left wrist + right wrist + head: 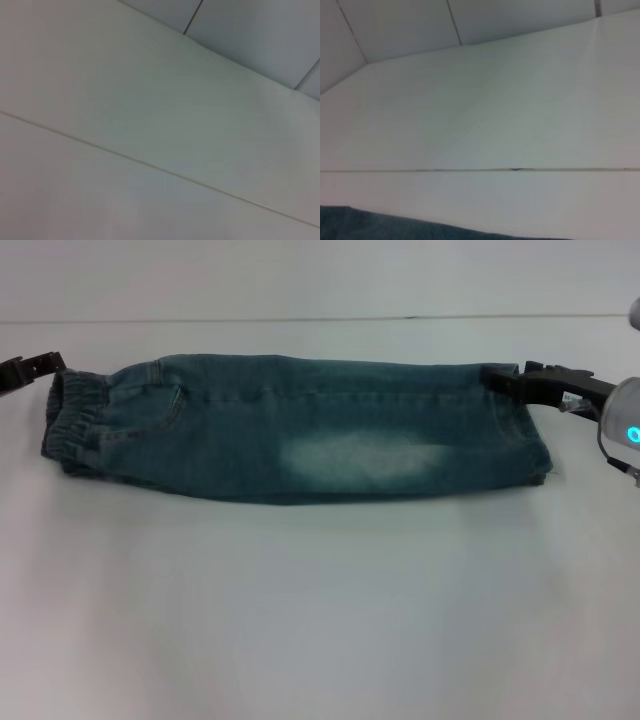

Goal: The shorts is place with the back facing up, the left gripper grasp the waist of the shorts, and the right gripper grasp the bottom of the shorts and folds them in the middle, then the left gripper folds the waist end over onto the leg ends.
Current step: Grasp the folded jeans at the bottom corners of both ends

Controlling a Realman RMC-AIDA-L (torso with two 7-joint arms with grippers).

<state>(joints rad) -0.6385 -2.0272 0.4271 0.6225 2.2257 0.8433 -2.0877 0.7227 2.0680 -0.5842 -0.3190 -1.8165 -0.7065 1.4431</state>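
With faded blue-green denim shorts (300,430) already halved lengthwise, black right gripper (515,380) opens at leg hem, prob. letting go. Left gripper (40,365) beside waistband; jaws can't tell.

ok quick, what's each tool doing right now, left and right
Left gripper: at the waist end of the shorts, just off the fabric; open or shut cannot be told.
Right gripper: open at the leg ends.
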